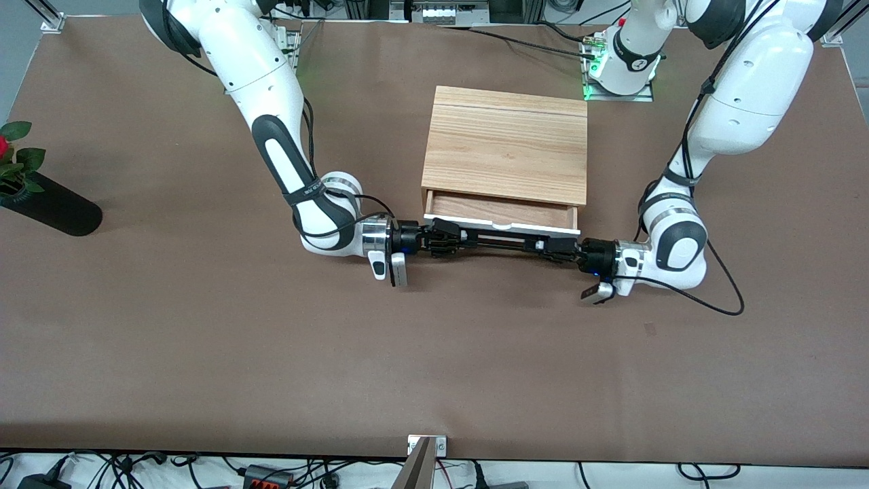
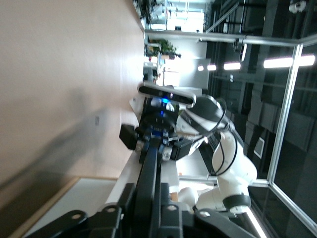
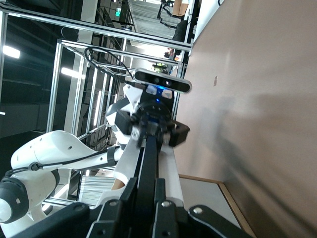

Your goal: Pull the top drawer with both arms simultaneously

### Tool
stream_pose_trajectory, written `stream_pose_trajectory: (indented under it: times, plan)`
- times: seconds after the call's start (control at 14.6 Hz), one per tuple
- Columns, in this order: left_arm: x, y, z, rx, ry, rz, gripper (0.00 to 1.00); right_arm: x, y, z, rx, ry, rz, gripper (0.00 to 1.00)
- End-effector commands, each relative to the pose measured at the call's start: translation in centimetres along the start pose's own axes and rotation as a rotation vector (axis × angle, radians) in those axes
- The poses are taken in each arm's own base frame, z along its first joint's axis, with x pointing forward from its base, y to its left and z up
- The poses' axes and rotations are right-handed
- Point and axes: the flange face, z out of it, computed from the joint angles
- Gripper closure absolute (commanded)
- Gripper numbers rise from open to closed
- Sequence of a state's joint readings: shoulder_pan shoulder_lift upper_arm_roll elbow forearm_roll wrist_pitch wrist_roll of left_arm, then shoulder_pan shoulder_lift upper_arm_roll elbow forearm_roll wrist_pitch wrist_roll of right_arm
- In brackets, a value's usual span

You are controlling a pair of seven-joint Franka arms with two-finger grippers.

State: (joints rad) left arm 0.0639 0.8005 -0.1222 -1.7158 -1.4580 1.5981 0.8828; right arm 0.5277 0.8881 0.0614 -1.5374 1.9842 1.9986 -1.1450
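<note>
The top drawer (image 1: 502, 209) stands partly pulled out of the wood cabinet (image 1: 506, 142), its reddish-brown inside showing above the white front panel (image 1: 502, 225). A long black bar handle (image 1: 502, 242) runs along that panel. My right gripper (image 1: 441, 239) is shut on the handle's end toward the right arm. My left gripper (image 1: 560, 255) is shut on its other end. In the left wrist view my left gripper (image 2: 147, 186) has a finger on each side of the handle (image 2: 153, 158), with the right gripper (image 2: 153, 139) farther along it. The right wrist view shows my right gripper (image 3: 145, 186) clamped on the handle (image 3: 147, 158).
A black vase (image 1: 51, 204) with a red flower lies on the brown table near the right arm's end. A black cable (image 1: 719, 292) loops on the table beside the left arm's wrist. The table's front edge carries a small bracket (image 1: 426, 445).
</note>
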Motion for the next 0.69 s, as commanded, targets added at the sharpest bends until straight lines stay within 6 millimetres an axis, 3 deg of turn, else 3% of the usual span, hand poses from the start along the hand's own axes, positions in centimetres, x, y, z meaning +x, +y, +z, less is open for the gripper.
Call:
stream_pose_trajectory:
  times: [0.0,0.14,0.21,0.41,0.62]
  plan:
    - [1.8,2.5,-2.6,-0.032,0.037,0.016,0.00,0.1,-0.3,-0.8,0.008,-0.004,-0.004,0.91]
    - [1.8,2.5,-2.8,-0.033,0.038,0.016,0.00,0.1,-0.3,-0.9,0.007,-0.008,-0.008,0.44]
    - [1.8,2.5,-2.8,-0.033,0.038,0.016,0.00,0.2,-0.4,-0.9,0.007,-0.006,-0.007,0.29]
    - [1.8,2.7,-2.9,-0.032,0.039,0.018,0.00,0.4,-0.6,-1.0,0.002,0.001,0.000,0.11]
    - [2.7,4.5,-4.0,0.023,0.006,0.046,0.00,1.3,-0.3,-2.3,-0.009,0.018,-0.007,0.12]
